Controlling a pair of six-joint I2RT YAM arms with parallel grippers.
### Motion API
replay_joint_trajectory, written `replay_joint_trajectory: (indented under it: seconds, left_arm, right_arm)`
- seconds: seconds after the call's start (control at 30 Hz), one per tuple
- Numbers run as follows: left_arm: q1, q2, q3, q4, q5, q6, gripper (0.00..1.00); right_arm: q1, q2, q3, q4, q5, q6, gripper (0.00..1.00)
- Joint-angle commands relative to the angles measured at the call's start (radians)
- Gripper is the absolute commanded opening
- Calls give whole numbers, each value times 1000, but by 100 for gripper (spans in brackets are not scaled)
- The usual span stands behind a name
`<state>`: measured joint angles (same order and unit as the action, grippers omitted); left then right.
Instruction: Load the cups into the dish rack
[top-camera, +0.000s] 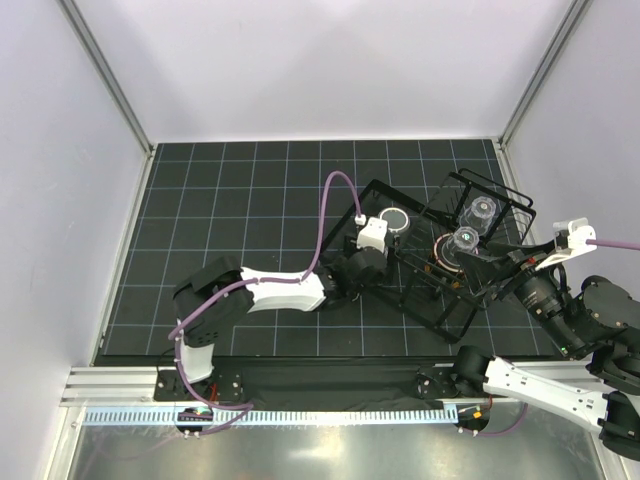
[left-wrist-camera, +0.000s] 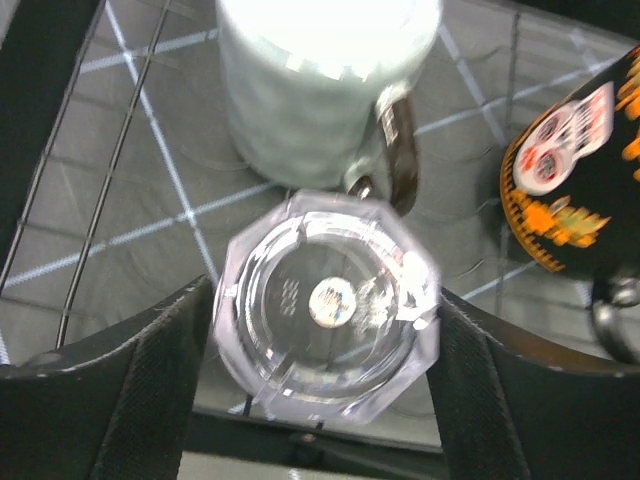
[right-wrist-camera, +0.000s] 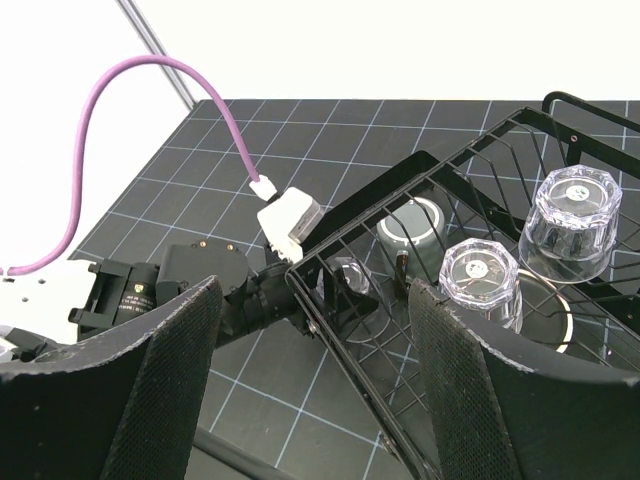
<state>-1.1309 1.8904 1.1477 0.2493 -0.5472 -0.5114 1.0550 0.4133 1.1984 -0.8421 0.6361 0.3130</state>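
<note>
Two arms met at the dish rack (top-camera: 430, 318) overhead. Left wrist: an inverted tumbler (left-wrist-camera: 330, 290) stood in the rack between the left pincer (left-wrist-camera: 325, 302) fingers, gripped or freed, untellable. Right wrist: the right pincer (right-wrist-camera: 315, 300) gaped empty, farther away.

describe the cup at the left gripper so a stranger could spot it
Find the big black wire rack. At its left end, beside a pale handled mug, a clear faceted tumbler is base-up, flanked by the left gripper. The other clear tumblers stand toward the right end.
</note>
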Motion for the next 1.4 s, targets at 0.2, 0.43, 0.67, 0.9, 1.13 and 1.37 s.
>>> replay_joint_trajectory:
  seconds: [0.2, 0.43, 0.67, 0.9, 1.13, 1.37]
  left_arm:
    - [6, -65, -72, -1, 1, -10, 90]
    - [6, -220, -175, 36, 61, -22, 96]
    - [6, -424, -279, 45, 265, -53, 100]
    - [6, -684, -382, -8, 345, -160, 100]
    - [19, -953, -466, -117, 299, -358, 100]
    - [26, -1211, -655, -53, 317, -527, 100]
  right_arm:
    - [7, 28, -10, 37, 0, 1, 76]
    - [7, 33, -10, 28, 2, 5, 76]
    - [7, 79, -16, 17, -24, 11, 87]
    - [5, 116, -69, 32, -96, 32, 100]
    - [5, 147, -125, 40, -118, 96, 100]
    - [7, 206, -166, -11, -127, 199, 100]
